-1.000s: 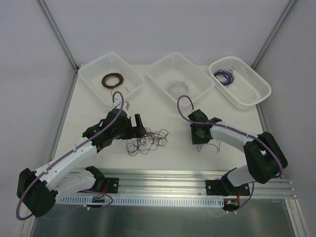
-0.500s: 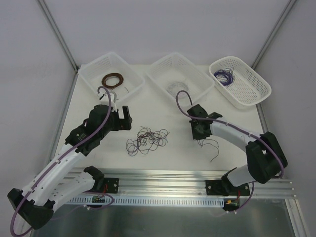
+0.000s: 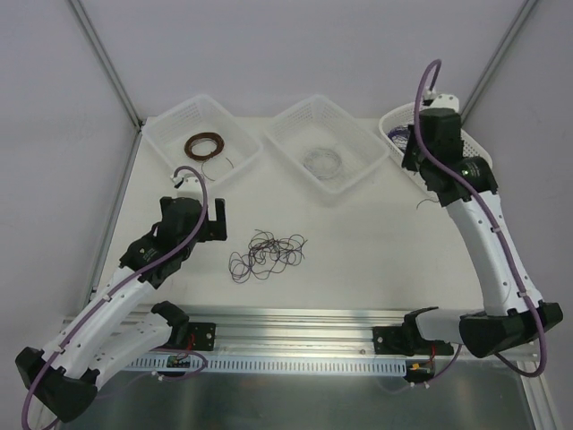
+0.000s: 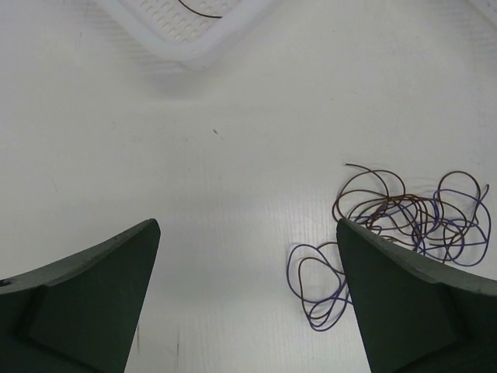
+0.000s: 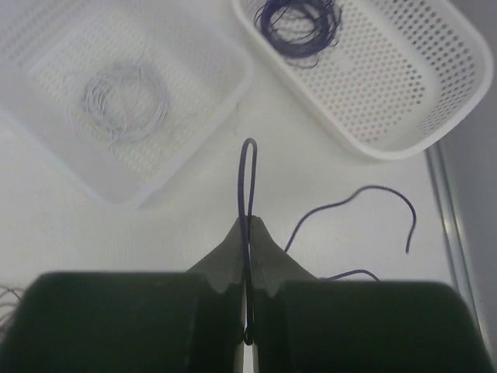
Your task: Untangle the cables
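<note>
The cables (image 3: 267, 253) lie as a small purple and brown clump on the white table, and also show at the right of the left wrist view (image 4: 404, 217). My left gripper (image 3: 218, 221) stands open to the left of the clump, with nothing between its fingers (image 4: 247, 227). My right gripper (image 3: 410, 157) is raised at the near-left rim of the right basket (image 3: 466, 166). It is shut on a single purple cable (image 5: 247, 175), whose loop sticks out past the fingertips (image 5: 248, 227). The cable's loose tail (image 5: 365, 203) hangs below.
Three white baskets stand along the back. The left basket (image 3: 179, 125) holds a brown coil (image 3: 204, 145), the middle one (image 3: 358, 134) a whitish coil (image 3: 322, 161), and the right one a purple coil (image 5: 299, 23). A metal rail (image 3: 313, 327) runs along the near edge.
The right gripper shut on a purple cable, rose and swung from mid-table to the right basket. The left arm drew back to the left, away from the clump.
</note>
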Robot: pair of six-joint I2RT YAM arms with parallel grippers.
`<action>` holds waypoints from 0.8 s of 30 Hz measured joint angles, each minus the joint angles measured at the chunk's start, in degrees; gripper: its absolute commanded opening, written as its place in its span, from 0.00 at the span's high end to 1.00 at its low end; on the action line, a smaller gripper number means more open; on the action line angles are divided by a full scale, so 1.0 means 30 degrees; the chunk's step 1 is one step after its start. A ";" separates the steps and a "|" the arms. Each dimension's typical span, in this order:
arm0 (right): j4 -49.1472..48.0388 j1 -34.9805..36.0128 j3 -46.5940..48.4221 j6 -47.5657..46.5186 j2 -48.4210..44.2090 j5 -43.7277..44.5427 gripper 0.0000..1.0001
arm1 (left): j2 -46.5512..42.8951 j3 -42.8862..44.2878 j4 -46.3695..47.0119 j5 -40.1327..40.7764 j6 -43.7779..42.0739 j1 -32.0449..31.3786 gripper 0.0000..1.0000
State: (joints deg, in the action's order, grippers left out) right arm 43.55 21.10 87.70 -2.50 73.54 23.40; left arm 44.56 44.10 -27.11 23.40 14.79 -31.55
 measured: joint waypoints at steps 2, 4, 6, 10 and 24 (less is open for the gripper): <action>-0.0401 -0.1341 0.1151 -0.0335 0.0160 0.0066 0.99 | -0.0117 0.0000 0.0000 0.0393 -0.0124 0.0058 0.01; -0.1166 -0.2543 0.1741 -0.0539 0.0452 -0.0029 0.99 | -0.0146 0.0000 0.0007 0.0495 -0.0182 0.0175 0.01; -0.2280 -0.3869 0.2149 -0.0787 0.1115 -0.0168 0.99 | -0.0124 0.0000 0.0000 0.0576 -0.0226 0.0182 0.01; -0.4444 -0.5887 0.2739 -0.1319 0.3235 -0.0488 0.99 | -0.0073 -0.0007 0.0000 0.0597 -0.0233 0.0182 0.01; -0.7002 -1.0214 0.9894 -0.1035 1.4688 -0.3031 0.32 | 0.1523 -0.0219 0.0000 0.0568 -0.0262 0.0430 0.01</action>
State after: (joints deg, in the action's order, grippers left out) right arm 22.55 -9.54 117.38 -5.61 117.60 14.31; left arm 49.12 43.44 -27.11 25.10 14.00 -30.26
